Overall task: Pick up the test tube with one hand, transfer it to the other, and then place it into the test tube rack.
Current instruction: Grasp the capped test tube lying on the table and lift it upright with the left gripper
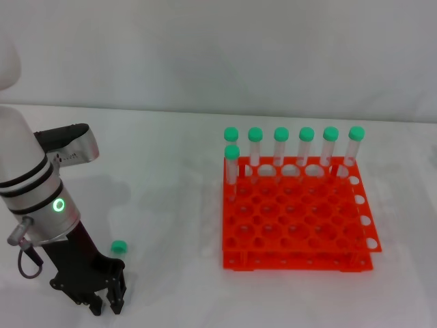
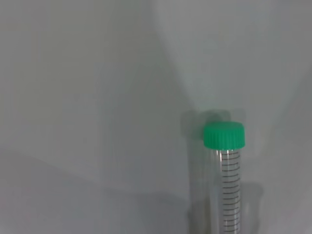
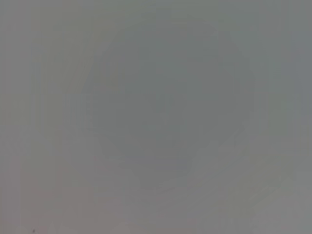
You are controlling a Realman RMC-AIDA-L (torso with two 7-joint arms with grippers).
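Observation:
The test tube lies on the white table at the lower left. Only its green cap [image 1: 119, 247] shows in the head view; the clear body is hidden behind my left gripper [image 1: 106, 304]. The left wrist view shows the cap and the clear graduated body [image 2: 228, 190] running out of the picture's edge. My left gripper points down at the table over the tube's capless end. The orange-red test tube rack [image 1: 293, 229] stands at the right and holds several green-capped tubes [image 1: 306, 147] along its far row. My right gripper is out of view.
One more capped tube [image 1: 232, 164] stands in the rack's second row at the left corner. The white table [image 1: 171, 205] lies bare between the left arm and the rack. The right wrist view shows only plain grey.

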